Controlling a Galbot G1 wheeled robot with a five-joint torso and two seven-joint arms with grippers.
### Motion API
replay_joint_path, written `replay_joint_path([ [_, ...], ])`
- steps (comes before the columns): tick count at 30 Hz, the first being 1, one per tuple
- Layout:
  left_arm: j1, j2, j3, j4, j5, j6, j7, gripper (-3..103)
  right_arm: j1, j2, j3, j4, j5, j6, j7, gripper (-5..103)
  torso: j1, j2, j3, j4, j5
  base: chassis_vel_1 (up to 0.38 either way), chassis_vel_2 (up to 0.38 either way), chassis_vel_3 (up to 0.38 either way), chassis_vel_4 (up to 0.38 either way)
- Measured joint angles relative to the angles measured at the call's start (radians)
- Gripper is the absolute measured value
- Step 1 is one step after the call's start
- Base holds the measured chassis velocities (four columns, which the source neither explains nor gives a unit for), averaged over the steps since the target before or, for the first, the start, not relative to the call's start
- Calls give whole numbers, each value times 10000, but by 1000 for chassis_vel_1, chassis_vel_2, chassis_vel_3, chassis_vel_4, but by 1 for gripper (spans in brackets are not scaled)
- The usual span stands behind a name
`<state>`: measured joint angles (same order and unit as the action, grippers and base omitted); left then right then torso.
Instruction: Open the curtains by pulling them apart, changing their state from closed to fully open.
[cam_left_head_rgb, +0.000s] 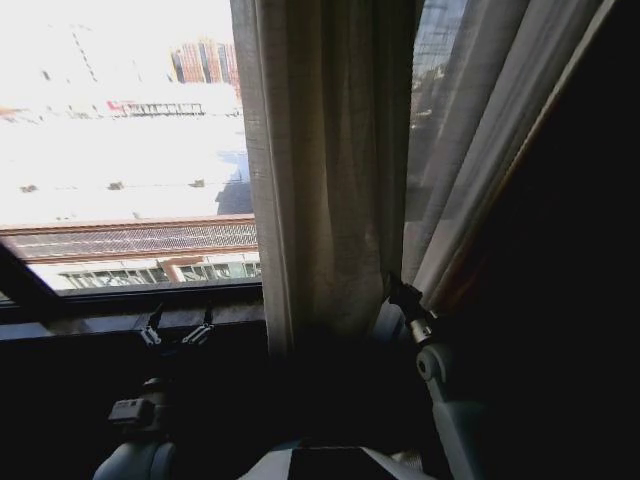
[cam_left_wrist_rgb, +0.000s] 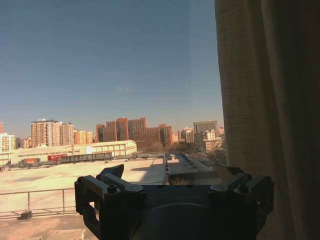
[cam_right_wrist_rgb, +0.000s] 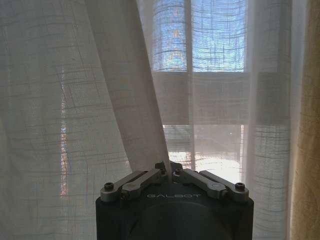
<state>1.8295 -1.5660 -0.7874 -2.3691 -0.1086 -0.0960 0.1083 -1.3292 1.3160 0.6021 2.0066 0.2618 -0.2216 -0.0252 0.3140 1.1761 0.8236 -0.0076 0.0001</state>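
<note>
Head view: the curtains (cam_left_head_rgb: 330, 170) are seen bunched into a pleated column at centre, with a further sheer panel slanting away to the right. To the left of the column the window (cam_left_head_rgb: 120, 150) is uncovered, and rooftops and buildings are seen through the glass.

Left gripper (cam_left_head_rgb: 178, 328): held low by the sill (cam_left_head_rgb: 130, 300), in front of bare glass, well apart from the fabric. Jaws are spread and nothing is held between them. In the left wrist view the same open gripper (cam_left_wrist_rgb: 172, 187) is pointed at the skyline, with the curtain edge (cam_left_wrist_rgb: 265, 115) hanging at one side, untouched.

Right gripper (cam_left_head_rgb: 405, 297): raised against the lower fold where the column meets the slanted panel. In the right wrist view the right gripper (cam_right_wrist_rgb: 170, 172) is seen with jaws drawn together and a thin pleat of sheer fabric (cam_right_wrist_rgb: 135, 100) pinched at the tips; the clamped fold is pulled taut on a diagonal.

Progress, as judged: the left part of the window is cleared; the fabric is gathered toward the middle and right. The right part is covered by sheer cloth, so the task is taken as partly done. The gathered panel remains to be drawn further aside before the state can be called fully open.
</note>
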Motion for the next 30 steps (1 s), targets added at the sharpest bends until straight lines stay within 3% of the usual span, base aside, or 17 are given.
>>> replay_joint_path([
  [13,31,-15,3,-4,-6,-40,6,100,-64,20,-6,-113,-215,404,31,0,-1,-1,0,-1,5,-323,-319,326,327],
  [30,2,-5,4,15,-6,-52,5,100,-26,24,5,-277,-218,441,242,0,0,0,0,-1,-2,-30,-33,37,22],
])
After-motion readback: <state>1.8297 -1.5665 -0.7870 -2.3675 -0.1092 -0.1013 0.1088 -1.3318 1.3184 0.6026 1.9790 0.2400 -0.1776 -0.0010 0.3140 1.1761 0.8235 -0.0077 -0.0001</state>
